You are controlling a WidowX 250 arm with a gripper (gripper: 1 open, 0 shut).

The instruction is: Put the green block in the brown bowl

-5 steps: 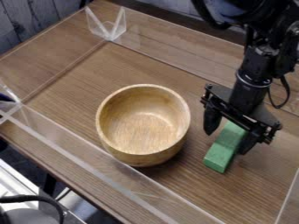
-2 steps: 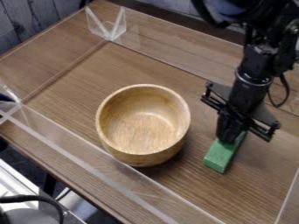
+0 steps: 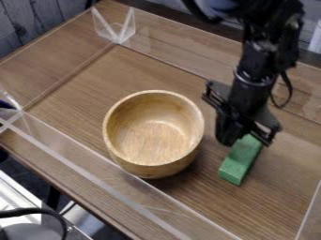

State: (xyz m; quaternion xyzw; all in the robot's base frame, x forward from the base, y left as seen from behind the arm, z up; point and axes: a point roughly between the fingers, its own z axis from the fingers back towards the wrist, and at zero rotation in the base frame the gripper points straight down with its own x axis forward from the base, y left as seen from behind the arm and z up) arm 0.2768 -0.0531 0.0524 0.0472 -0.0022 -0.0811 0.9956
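1 black gripper (image 3: 241,130), pointing straight down with its fingers drawn close together at the upper end of the green block (image 3: 239,158), not holding it, the block's lower end near the wooden table (image 3: 88,84), just right of the brown bowl (image 3: 153,132).

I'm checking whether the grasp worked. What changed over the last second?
The hand closed from wide open around the green block's upper end, then shifted toward the brown bowl. It does not grip the block now; the block lies on the table about where it was. The bowl has not moved.
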